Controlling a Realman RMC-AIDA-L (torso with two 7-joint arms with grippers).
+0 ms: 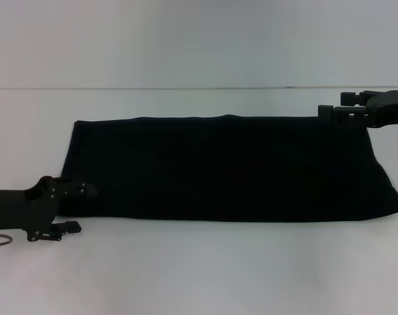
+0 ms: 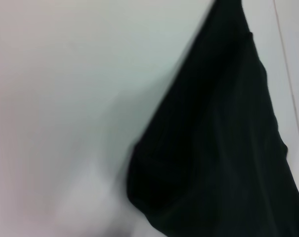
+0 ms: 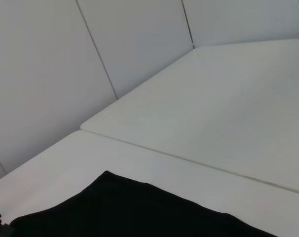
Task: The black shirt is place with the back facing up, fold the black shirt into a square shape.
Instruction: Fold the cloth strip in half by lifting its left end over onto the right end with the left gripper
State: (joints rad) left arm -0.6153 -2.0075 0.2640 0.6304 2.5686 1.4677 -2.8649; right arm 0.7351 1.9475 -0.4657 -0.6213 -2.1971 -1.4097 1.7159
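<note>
Desk (image 1: 199, 275) first: you've got one white surface, and one black shirt (image 1: 225, 167) spread across its middle as a long flat band, folded lengthwise. No print showing from your head view. Two grippers on your rig: your left gripper (image 1: 66, 209) sits at the shirt's near left corner, your right gripper (image 1: 340, 113) at the far right corner. Both are spread, neither pinching the fabric.
</note>
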